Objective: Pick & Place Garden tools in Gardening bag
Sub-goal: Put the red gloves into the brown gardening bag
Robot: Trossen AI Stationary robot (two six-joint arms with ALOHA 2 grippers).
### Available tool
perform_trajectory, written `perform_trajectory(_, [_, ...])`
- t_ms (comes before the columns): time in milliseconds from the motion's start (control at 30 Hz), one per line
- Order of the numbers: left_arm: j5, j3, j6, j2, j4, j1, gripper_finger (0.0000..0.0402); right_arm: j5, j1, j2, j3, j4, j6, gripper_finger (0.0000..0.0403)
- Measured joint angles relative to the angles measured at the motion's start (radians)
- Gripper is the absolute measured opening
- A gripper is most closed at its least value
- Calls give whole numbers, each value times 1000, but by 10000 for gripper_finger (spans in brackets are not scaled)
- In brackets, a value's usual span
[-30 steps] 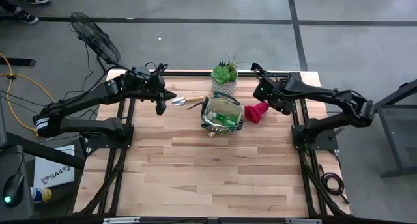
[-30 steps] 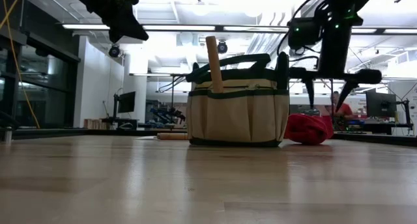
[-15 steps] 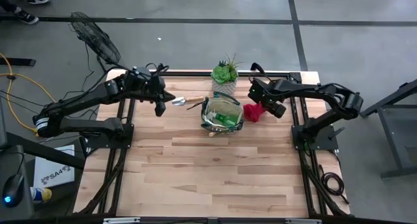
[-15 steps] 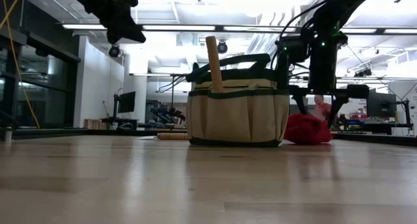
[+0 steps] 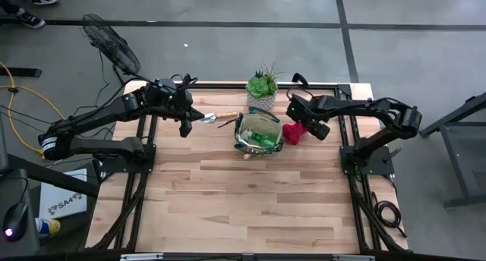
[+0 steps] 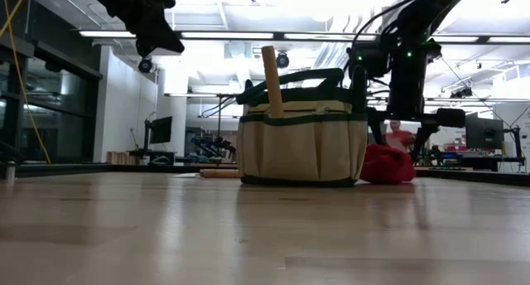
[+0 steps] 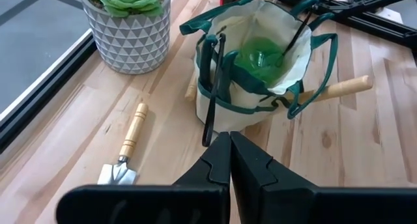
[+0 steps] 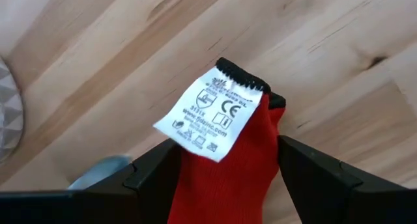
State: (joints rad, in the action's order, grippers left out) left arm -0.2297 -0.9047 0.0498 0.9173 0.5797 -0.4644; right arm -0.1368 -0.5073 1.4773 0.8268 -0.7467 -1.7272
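You are looking at a pale wooden table [image 5: 228,193] whose near part lies bare. Toward its far edge, near the middle, stands the gardening bag [image 5: 260,133] [image 6: 302,140] [image 7: 260,61], round, khaki with dark green trim, upright and open. Inside it you can see something green, and a wooden handle [image 6: 270,80] sticks up out of it, tilted.

Just left of the bag, a small trowel [image 5: 216,117] [image 7: 125,152] lies flat on the table.

Your left gripper [image 5: 185,127] [image 7: 230,160] hangs above the table left of the trowel, its fingers pressed together and holding nothing.

Just right of the bag, touching or nearly touching it, lies a red fabric piece [image 5: 294,131] [image 6: 389,164] [image 8: 225,165] with a white label. Your right gripper [image 5: 300,123] [image 8: 225,168] is down at it with fingers spread wide, one on each side of the cloth; they are not closed on it.

Behind the bag, at the far edge, stands a succulent in a white patterned pot [image 5: 261,88] [image 7: 128,25].
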Motion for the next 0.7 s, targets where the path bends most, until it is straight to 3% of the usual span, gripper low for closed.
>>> perform_trajectory(467, [-25,0,0,0,0,0,0,-7,74,0,0,15,-54,239])
perform_trajectory(700, [-25,0,0,0,-1,0,0,8,76,0,0,15,-50,170])
